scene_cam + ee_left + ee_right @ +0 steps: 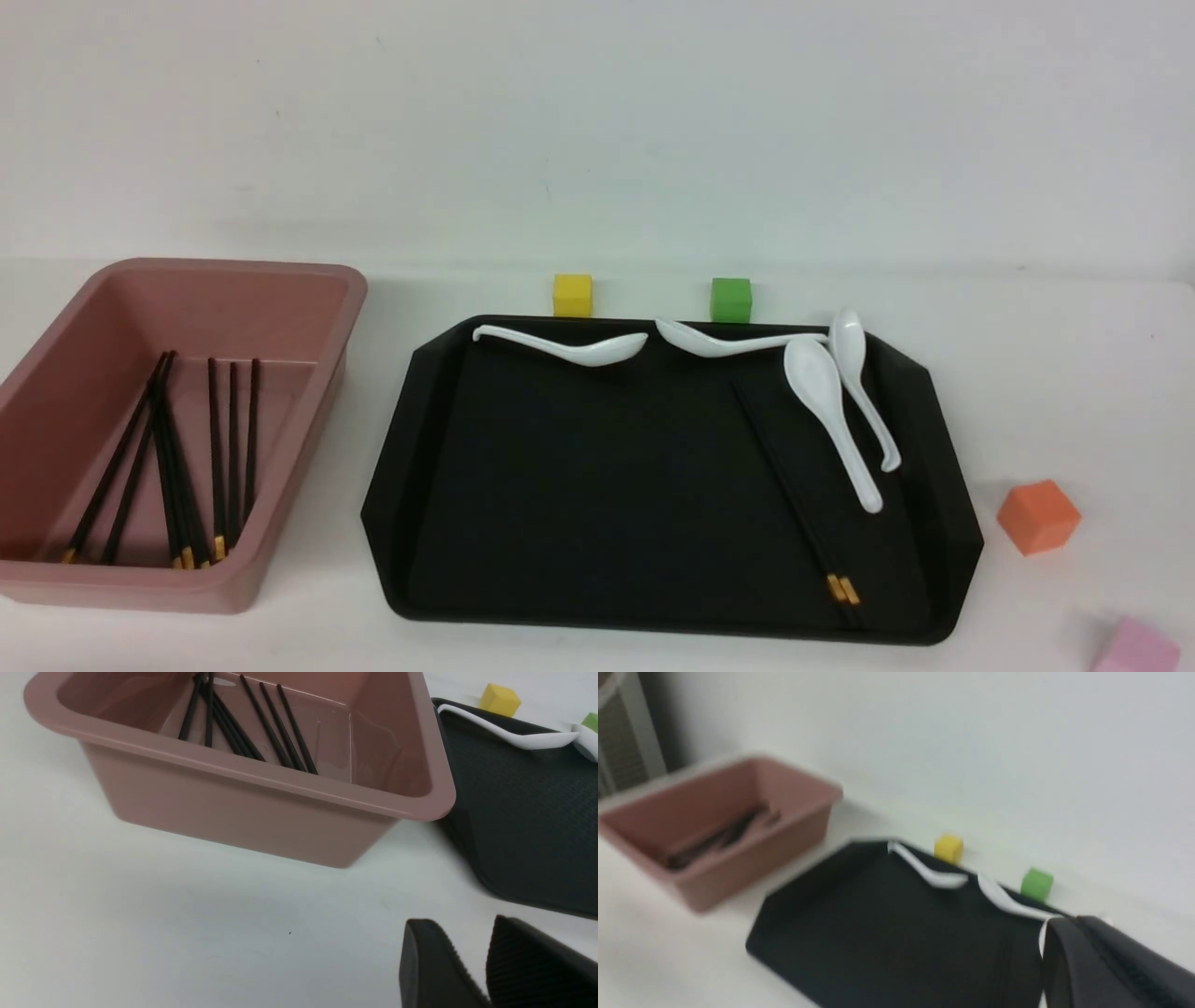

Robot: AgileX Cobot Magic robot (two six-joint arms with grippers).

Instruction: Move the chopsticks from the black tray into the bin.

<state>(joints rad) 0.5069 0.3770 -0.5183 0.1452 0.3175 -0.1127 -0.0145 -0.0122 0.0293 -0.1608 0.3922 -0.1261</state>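
Two chopsticks (794, 495) lie side by side on the right part of the black tray (411, 448), gold bands toward the near edge. Several more chopsticks (177, 467) rest inside the pink bin (308, 280) at the left. Neither arm shows in the front view. In the left wrist view my left gripper (460, 924) hangs open over bare table beside the bin (233, 807), with nothing between its fingers. In the blurred right wrist view my right gripper (1069, 921) is shut and empty, held high short of the tray (878, 933), on the side away from the bin (752, 858).
Several white spoons (826, 411) lie along the tray's far edge and right side, one right beside the chopsticks. A yellow cube (572, 295) and a green cube (730, 299) stand behind the tray. An orange cube (1038, 515) and a pink cube (1134, 646) sit at the right.
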